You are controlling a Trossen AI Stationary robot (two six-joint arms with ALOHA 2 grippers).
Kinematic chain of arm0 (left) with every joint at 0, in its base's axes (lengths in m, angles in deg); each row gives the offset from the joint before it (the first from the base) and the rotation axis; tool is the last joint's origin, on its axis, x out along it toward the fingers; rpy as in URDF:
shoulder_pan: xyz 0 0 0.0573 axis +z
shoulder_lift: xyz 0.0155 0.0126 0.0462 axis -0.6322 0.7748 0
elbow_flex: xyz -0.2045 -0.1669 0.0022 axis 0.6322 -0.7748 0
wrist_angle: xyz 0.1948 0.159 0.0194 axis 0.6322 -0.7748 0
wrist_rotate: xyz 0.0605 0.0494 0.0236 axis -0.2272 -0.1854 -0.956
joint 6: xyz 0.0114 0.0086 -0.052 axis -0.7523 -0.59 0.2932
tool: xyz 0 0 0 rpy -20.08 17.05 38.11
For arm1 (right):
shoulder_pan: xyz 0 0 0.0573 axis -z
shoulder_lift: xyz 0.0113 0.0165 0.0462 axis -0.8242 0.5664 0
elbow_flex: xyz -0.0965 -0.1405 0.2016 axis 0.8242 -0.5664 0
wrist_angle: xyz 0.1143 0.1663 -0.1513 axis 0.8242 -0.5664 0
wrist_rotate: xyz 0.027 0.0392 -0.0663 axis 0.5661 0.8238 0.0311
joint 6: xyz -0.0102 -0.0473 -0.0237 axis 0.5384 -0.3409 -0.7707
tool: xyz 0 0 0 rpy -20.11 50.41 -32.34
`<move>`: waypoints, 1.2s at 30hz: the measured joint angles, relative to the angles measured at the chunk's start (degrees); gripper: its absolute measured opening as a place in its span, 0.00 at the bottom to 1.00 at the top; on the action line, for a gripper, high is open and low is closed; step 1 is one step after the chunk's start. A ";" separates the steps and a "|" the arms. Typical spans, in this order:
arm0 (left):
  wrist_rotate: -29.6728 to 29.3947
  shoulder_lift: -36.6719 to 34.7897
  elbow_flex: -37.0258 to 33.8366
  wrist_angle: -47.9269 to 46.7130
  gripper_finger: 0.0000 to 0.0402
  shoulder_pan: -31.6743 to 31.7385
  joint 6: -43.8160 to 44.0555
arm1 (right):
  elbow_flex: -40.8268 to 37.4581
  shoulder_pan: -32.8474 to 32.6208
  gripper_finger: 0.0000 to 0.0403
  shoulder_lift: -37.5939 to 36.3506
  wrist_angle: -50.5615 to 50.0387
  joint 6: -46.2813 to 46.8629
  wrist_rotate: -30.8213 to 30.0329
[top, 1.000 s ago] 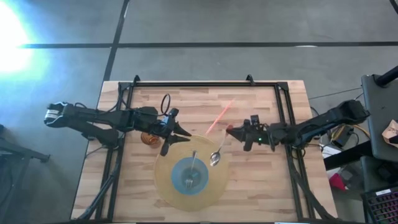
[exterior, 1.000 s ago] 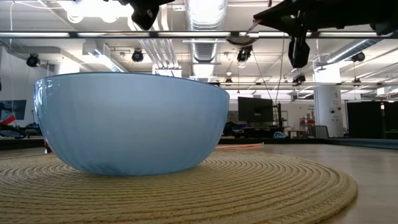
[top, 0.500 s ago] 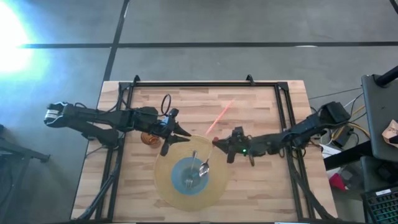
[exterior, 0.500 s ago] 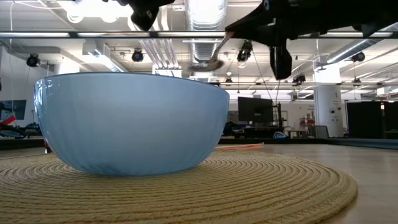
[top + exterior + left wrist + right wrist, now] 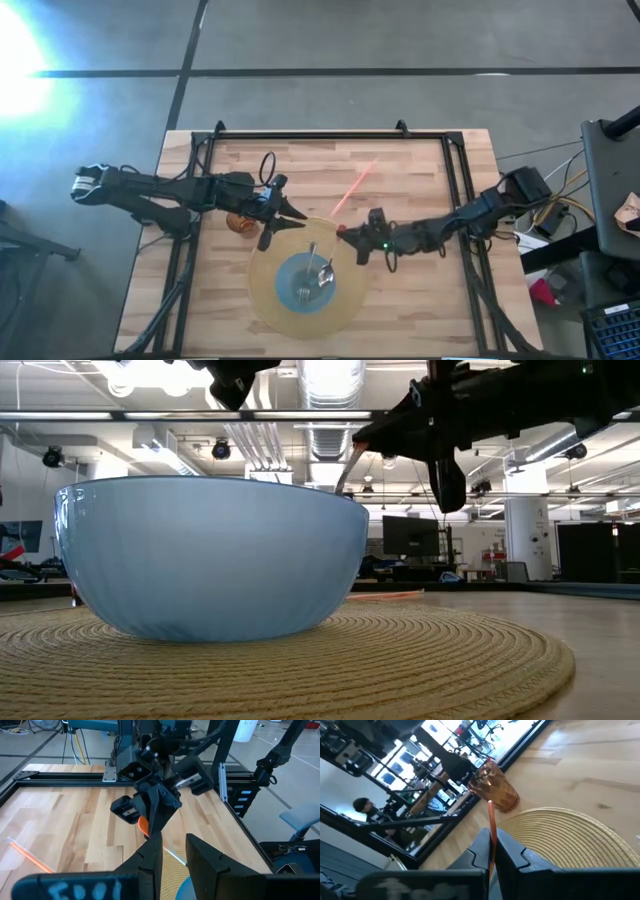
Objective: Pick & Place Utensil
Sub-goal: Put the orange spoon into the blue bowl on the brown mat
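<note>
Right gripper (image 5: 343,233) fingers clenched on spoon (image 5: 326,270), bowl end in blue bowl (image 5: 296,282), frame centre; left gripper (image 5: 290,219) part-open, holding nothing.

Wooden butcher-block table (image 5: 420,170), black frame rails along its far, left and right edges. Directly on the top:
- Round woven straw placemat (image 5: 268,300), near the front edge, roughly midway between the left and right edges. It carries a pale blue bowl (image 5: 290,275), centred on it.
- Amber faceted tumbler (image 5: 239,222), standing upright, just beside the mat's far-left rim, toward the table's left edge.
- Orange straw (image 5: 357,184), lying flat and diagonal, in the middle of the top, behind the mat.
</note>
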State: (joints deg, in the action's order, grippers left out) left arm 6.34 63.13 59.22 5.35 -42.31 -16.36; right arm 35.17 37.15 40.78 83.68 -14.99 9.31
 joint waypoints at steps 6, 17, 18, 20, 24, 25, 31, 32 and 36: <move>0.00 0.00 0.00 0.33 0.19 0.00 -0.02 | 0.00 0.26 0.02 2.40 0.37 0.04 -1.40; 0.00 0.00 0.00 0.26 0.19 0.00 1.39 | 4.78 0.24 0.02 8.01 0.55 -3.13 -0.87; 0.00 0.00 0.00 0.24 0.19 0.00 1.40 | 5.11 0.21 0.02 8.22 0.38 -3.55 -0.85; 0.00 0.00 0.00 0.24 0.19 0.00 1.44 | 5.60 0.20 0.02 8.56 -0.10 -4.42 -0.79; 0.00 0.00 0.00 0.20 0.19 -0.02 1.57 | 5.68 0.22 0.02 8.92 -0.60 -5.66 -0.76; 0.00 0.00 0.00 0.20 0.19 0.00 1.57 | 5.68 0.19 0.02 8.93 -0.80 -6.01 -0.64; 0.00 0.00 0.00 0.18 0.19 0.00 1.75 | 5.66 -0.17 0.02 8.93 -0.93 -7.73 0.37; 0.00 0.00 0.00 0.17 0.19 0.00 1.75 | 5.66 -0.19 0.02 8.93 -0.95 -7.99 0.45; 0.00 0.00 0.00 0.17 0.19 -0.01 1.77 | 5.66 -0.26 0.02 8.93 -1.76 -8.20 0.64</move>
State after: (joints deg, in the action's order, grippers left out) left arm 6.34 63.13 59.22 5.53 -42.31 -14.59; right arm 40.83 36.89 49.72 81.92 -23.20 9.95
